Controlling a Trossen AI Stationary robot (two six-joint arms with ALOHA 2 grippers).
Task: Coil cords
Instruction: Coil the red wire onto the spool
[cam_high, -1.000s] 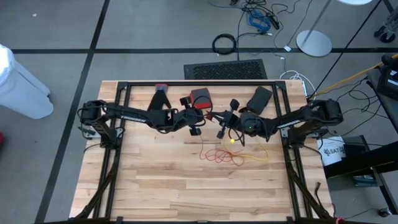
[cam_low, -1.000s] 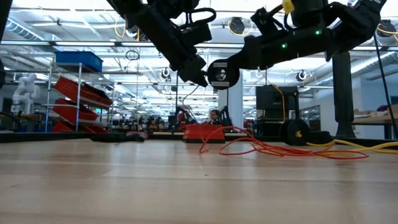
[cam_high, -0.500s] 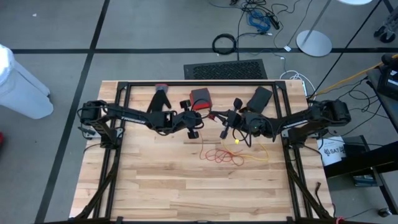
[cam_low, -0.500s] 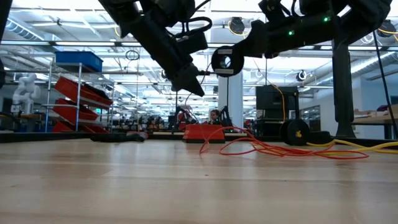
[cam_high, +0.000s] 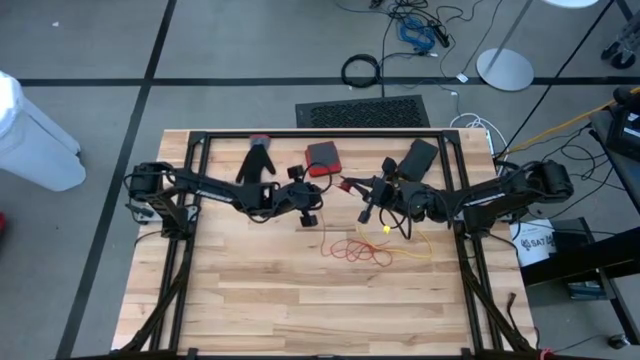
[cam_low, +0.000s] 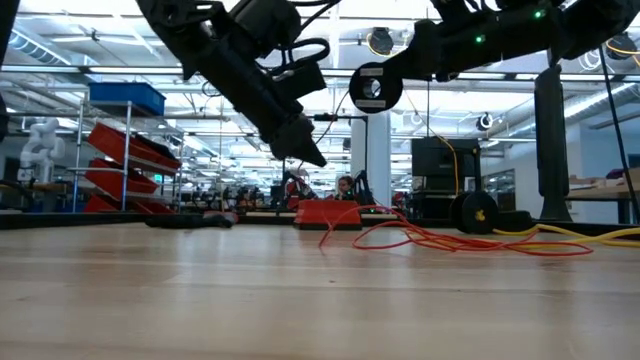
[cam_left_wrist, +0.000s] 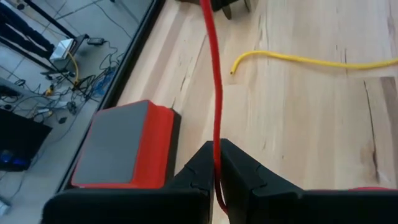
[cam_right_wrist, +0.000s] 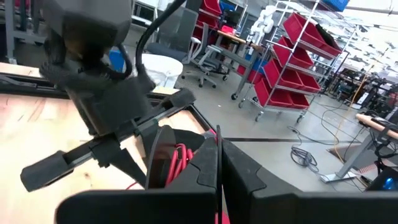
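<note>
While both dark arms reached toward the middle of the pale wooden counter (cam_high: 260, 300), the left gripper (cam_high: 311, 207) hung above the boards near the far edge, its fingers (cam_left_wrist: 196, 177) nearly closed and pinching a thin red cord (cam_left_wrist: 215, 93) that ran straight out from between them. In the left wrist view that red cord stretched away over the wood toward the other arm, passing beside a flat red box with a grey top (cam_left_wrist: 127, 149) and near the loose end of a thin yellow cord (cam_left_wrist: 298, 60) lying flat on the counter.

The right gripper (cam_high: 368, 207) was raised opposite the left one, close to it but not touching, with its fingers (cam_right_wrist: 205, 163) pressed together; in the right wrist view the red cord showed at the seam where they met, so they gripped it as well.

From above, the rest of the red cord lay in a loose tangle of loops (cam_high: 352, 250) on the counter, nearer the front than the two grippers, with the yellow cord (cam_high: 415, 256) trailing from that tangle toward the right side. The low view showed the red loops (cam_low: 420, 236) resting on the wood with both grippers well above them.

A black glove (cam_high: 256, 160) lay by the far edge beside the red box (cam_high: 322, 157).
</note>
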